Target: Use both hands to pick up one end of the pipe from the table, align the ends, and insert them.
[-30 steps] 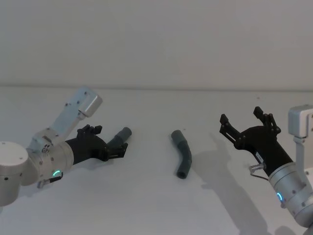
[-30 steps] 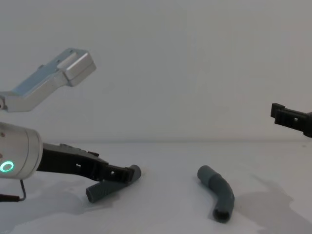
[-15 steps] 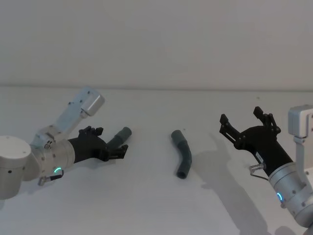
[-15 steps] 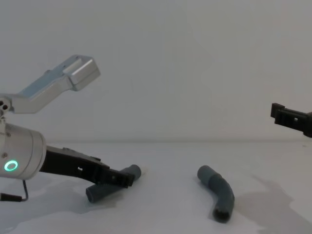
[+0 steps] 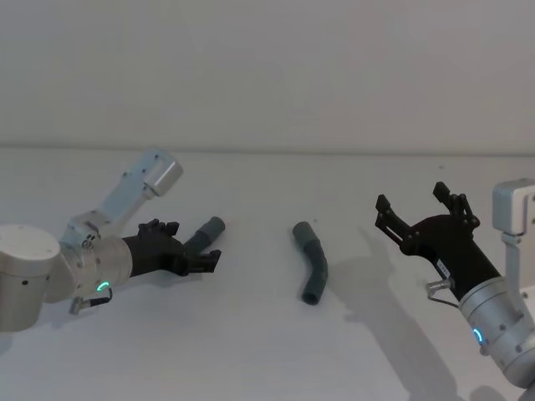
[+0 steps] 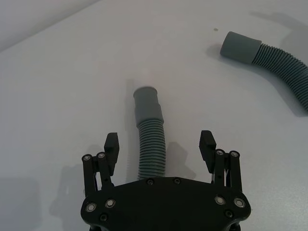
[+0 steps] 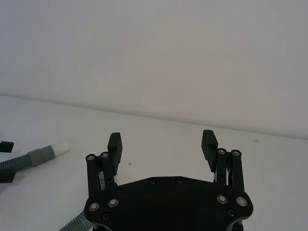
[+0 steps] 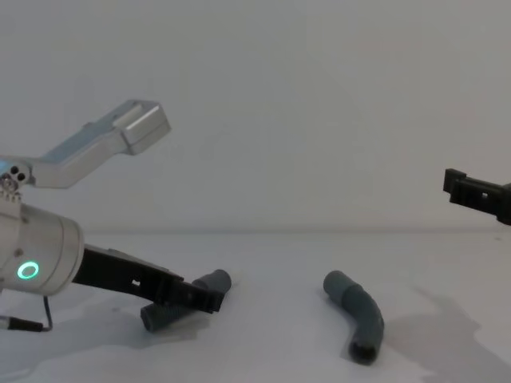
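The left gripper (image 6: 159,143) is sitting low over the worktop (image 5: 251,351). Its jaws are spread to either side of the straight hose (image 6: 147,110), which is lying flat between them with a gap on both sides. The bent hose (image 5: 313,266) is lying near the middle of the worktop, well apart from the straight one, with its open end facing the robot. The right gripper (image 5: 411,200) is hovering off to the right, above the worktop, with jaws spread wide and gripping nothing.
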